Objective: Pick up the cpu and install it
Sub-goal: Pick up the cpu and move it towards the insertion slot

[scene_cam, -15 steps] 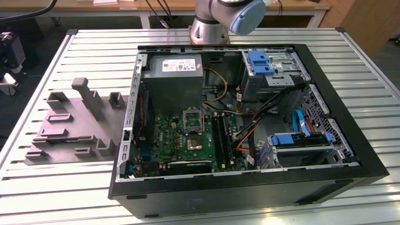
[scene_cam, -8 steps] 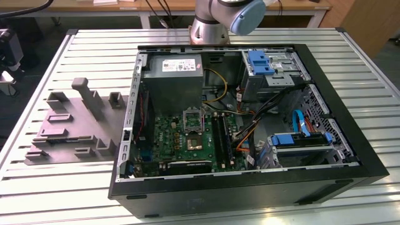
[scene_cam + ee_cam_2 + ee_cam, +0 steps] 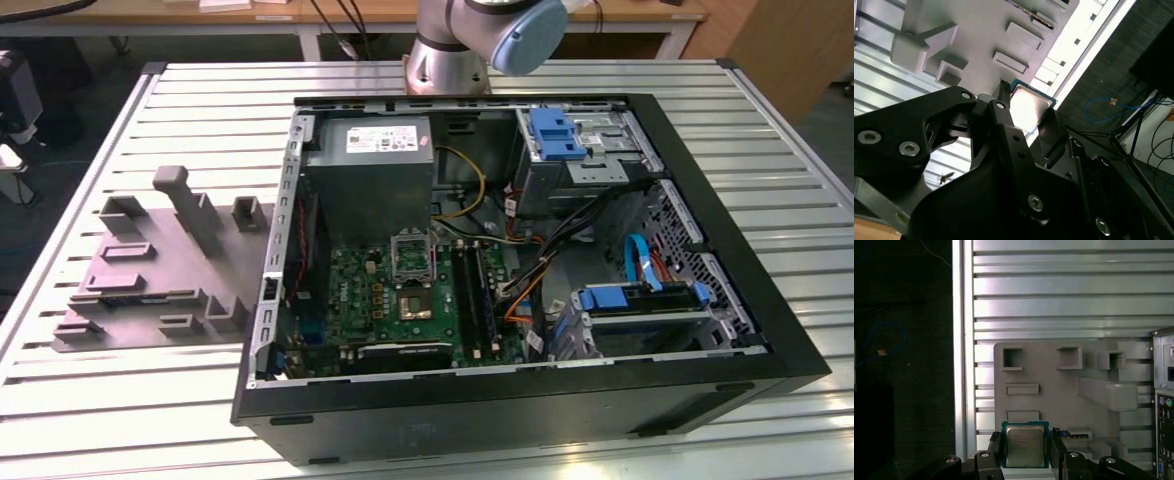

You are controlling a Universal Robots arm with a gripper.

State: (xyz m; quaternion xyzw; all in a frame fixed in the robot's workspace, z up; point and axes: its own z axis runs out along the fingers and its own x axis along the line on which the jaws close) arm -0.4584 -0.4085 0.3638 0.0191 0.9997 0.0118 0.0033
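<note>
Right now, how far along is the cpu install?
The pick-up looks done: the claw is shut on the cpu, holding it above the tray. In hand: the carry to the case. Left: seating it; the socket looks dark and empty at its centre.

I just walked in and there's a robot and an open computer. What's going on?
The robot arm's pincer is holding the cpu, a small silvery square chip, up over the grey plastic tray. Next to the tray on the slatted table sits the open computer case. The metal-framed socket on its motherboard shows a dark centre, so the chip is not in yet.
</note>
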